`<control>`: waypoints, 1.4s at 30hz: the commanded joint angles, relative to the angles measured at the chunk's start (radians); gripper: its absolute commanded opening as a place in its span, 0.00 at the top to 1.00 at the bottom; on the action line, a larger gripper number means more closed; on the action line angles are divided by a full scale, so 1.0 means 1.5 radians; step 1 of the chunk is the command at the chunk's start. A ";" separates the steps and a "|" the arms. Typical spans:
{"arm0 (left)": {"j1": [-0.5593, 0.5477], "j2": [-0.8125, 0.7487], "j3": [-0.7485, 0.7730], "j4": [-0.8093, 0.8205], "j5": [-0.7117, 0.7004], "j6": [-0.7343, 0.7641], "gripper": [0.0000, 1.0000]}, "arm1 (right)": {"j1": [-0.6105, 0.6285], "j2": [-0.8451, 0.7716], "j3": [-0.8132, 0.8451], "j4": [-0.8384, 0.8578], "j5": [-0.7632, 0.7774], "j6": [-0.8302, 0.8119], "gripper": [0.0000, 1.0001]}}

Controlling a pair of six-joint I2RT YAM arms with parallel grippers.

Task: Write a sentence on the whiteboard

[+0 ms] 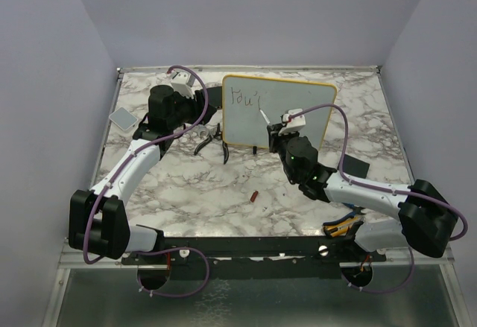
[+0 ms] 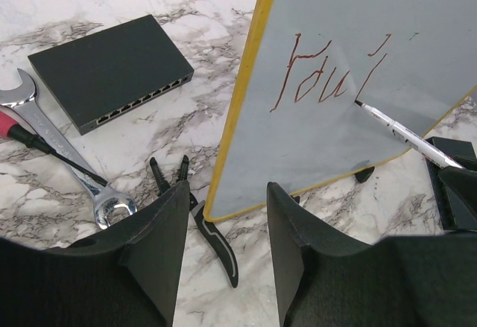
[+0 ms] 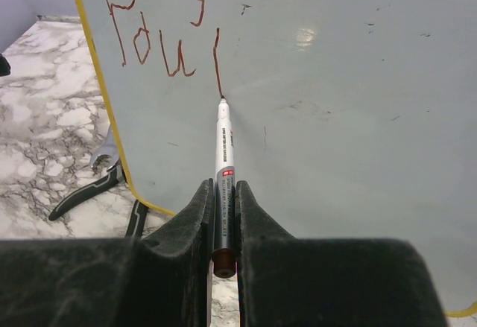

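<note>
Right gripper pinches thin white marker pen, tip on yellow-framed white whiteboard, extending red handwritten sentence. Left gripper fingers spread, empty. Keep pressure light; board may tip.

The whiteboard, white with a thin yellow frame and rounded corners, stands nearly upright on small black feet at the far middle of the surface. The sentence, unfinished, reads "You'" plus one stroke, reddish-brown, upper left.
</note>
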 commanded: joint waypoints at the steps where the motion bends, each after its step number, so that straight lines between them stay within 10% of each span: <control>1: 0.005 -0.018 -0.006 0.008 -0.009 0.007 0.53 | 0.000 -0.013 0.010 -0.002 0.050 -0.015 1.00; 42: 0.005 -0.015 -0.006 0.008 -0.007 0.007 0.53 | 0.000 -0.073 -0.017 0.025 0.005 -0.077 1.00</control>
